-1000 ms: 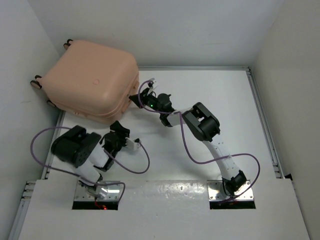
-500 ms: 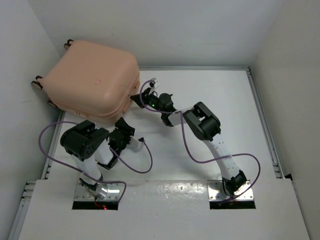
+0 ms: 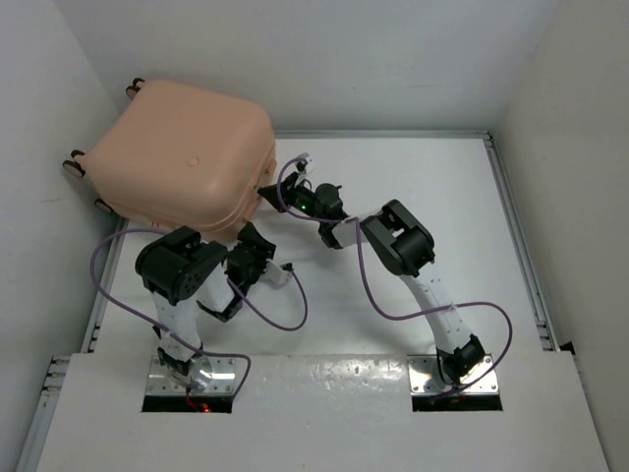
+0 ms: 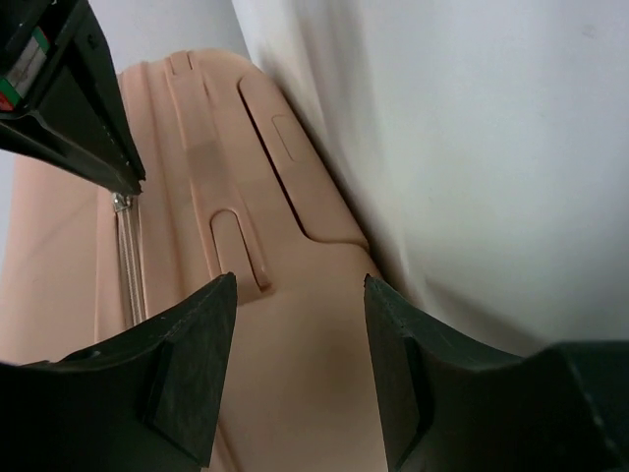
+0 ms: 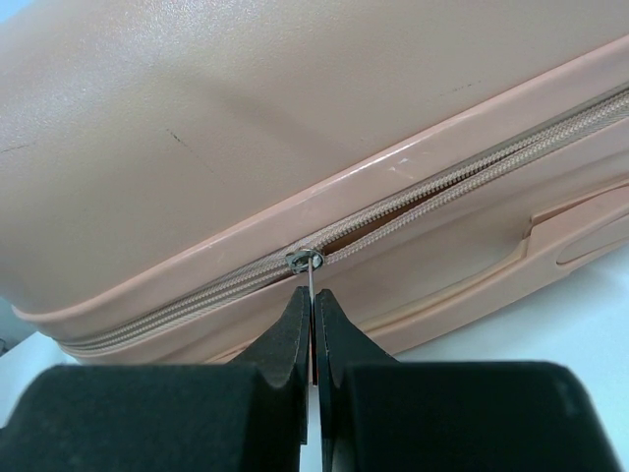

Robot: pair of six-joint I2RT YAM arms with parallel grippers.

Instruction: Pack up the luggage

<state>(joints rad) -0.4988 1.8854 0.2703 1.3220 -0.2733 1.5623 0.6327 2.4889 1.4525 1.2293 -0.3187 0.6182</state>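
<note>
The peach-pink luggage [image 3: 182, 157] lies closed at the back left, wheels toward the left wall. My right gripper [image 3: 267, 193] is at its right side seam, shut on the metal zipper pull [image 5: 312, 276]; the zip is closed to the left of the slider and gapes to the right of it. My left gripper [image 3: 257, 239] is open and empty, close against the luggage's front side [image 4: 295, 354]. The right gripper's black fingers [image 4: 69, 108] show at the zip in the left wrist view.
White walls close in on the left, back and right. Purple cables [image 3: 285, 305] loop from both arms over the white table [image 3: 442, 197]. A metal rail [image 3: 516, 246] runs along the table's right side.
My left arm has swung right and forward, bringing its open gripper up to the luggage's front side. The right gripper stays at the zipper, shifted only slightly.
</note>
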